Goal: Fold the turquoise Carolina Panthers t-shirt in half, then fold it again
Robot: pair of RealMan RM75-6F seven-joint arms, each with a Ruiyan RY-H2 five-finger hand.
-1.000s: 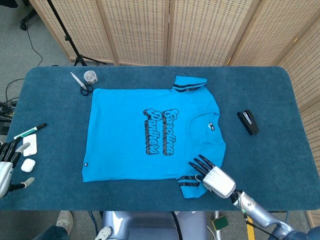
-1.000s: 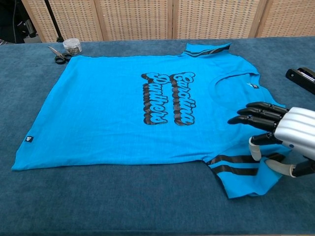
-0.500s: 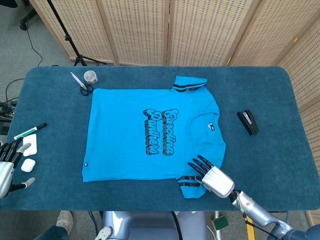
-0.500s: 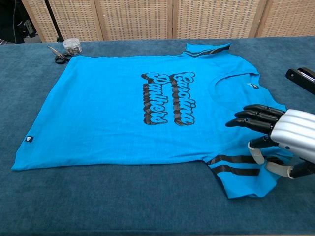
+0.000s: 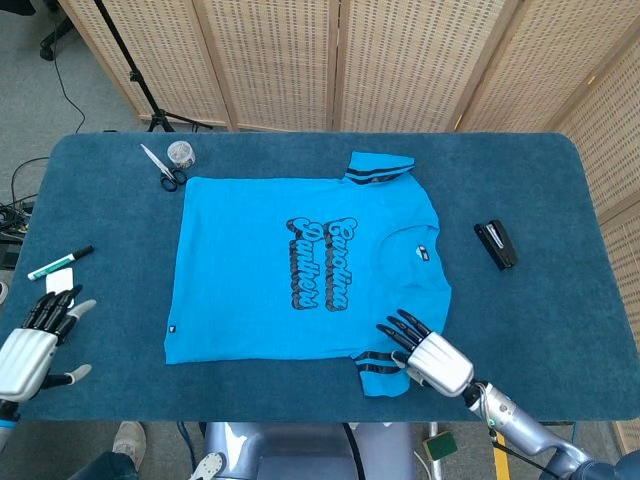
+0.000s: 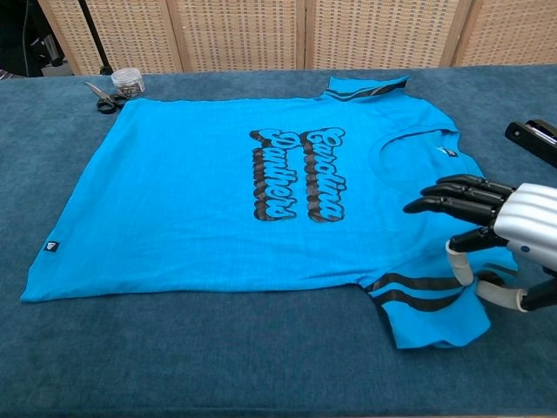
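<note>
While the right hand (image 6: 496, 239) is hovering at the lower right of the chest view, its dark fingers (image 6: 444, 193) are reaching out flat over the shirt's shoulder and its thumb is hooking down beside the near sleeve (image 6: 431, 305). Whether it is already pinching the cloth I cannot tell, since the sleeve's edge is bunching a little under the thumb. The turquoise Carolina Panthers t-shirt (image 5: 300, 270) is lying spread flat, print up, across the middle of the blue table (image 5: 560, 190), collar toward the right of the frame and hem toward the left.

The first fold is only being set up — nothing is doubled over. The next move probably calls for a firm pinch on the sleeve or shoulder edge, matched by a grip at the hem corner, before lifting.

Against the frame from a second ago, the sleeve is looking slightly gathered and the right hand is sitting a touch further right. The left hand (image 5: 35, 345), fingers spread and holding nothing, is showing further in at the lower left of the head view — now lying over the spot where a small white case was showing.

Outward, a marker (image 5: 58, 262) is lying above it, scissors (image 5: 160, 166) and a small jar (image 5: 180, 152) at upper left, a black stapler (image 5: 495, 244) at right.
</note>
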